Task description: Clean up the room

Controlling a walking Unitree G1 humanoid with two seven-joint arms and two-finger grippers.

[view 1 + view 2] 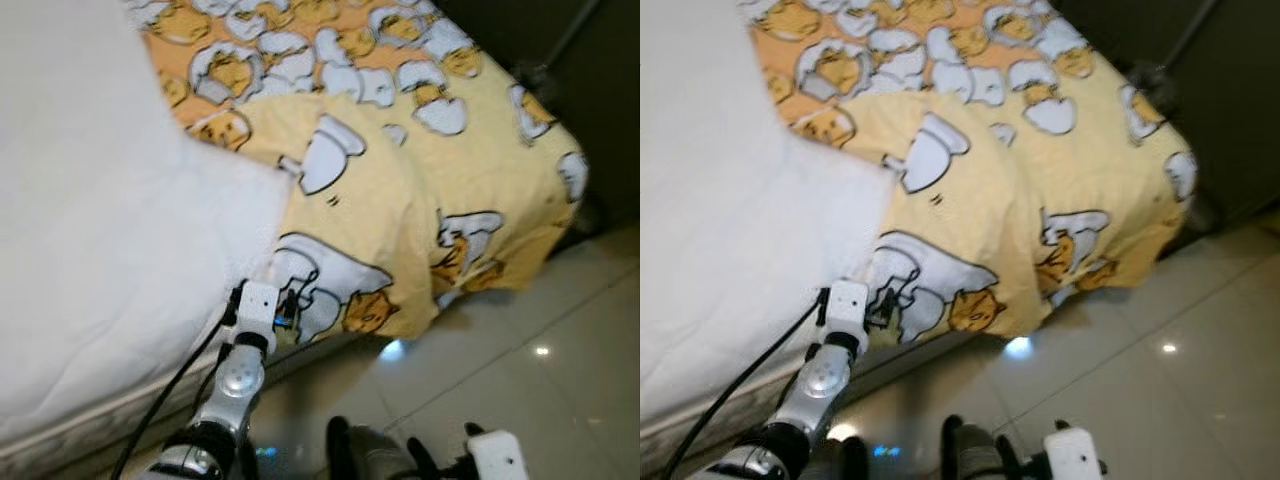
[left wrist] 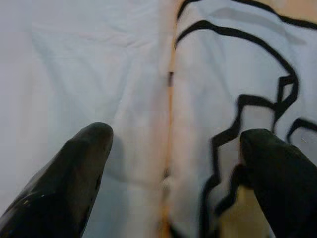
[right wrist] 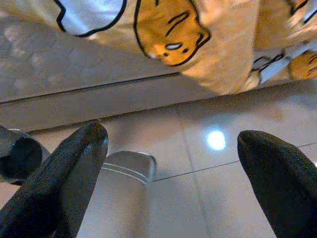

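A yellow blanket [image 1: 400, 190] printed with cartoon eggs covers part of the bed and hangs over its side. The white mattress is bare on the bed's left part, and the blanket lies on top of it. My left gripper [image 2: 176, 144] is open at the bed's edge, right up against the fabric. One finger [image 2: 84, 163] is over the white cloth, the other over the printed blanket [image 2: 237, 74], with the seam between them. My left arm [image 1: 245, 360] reaches up from below. My right gripper [image 3: 173, 139] is open and holds nothing, low over the floor beside the hanging blanket [image 3: 178, 34].
Glossy pale floor tiles [image 1: 520, 370] run along the bed's side, with light reflections. A dark piece of furniture [image 1: 600, 80] stands beyond the bed's far corner. A black cable [image 1: 170, 390] trails along my left arm. A silver cylinder [image 3: 124, 193] sits just under my right gripper.
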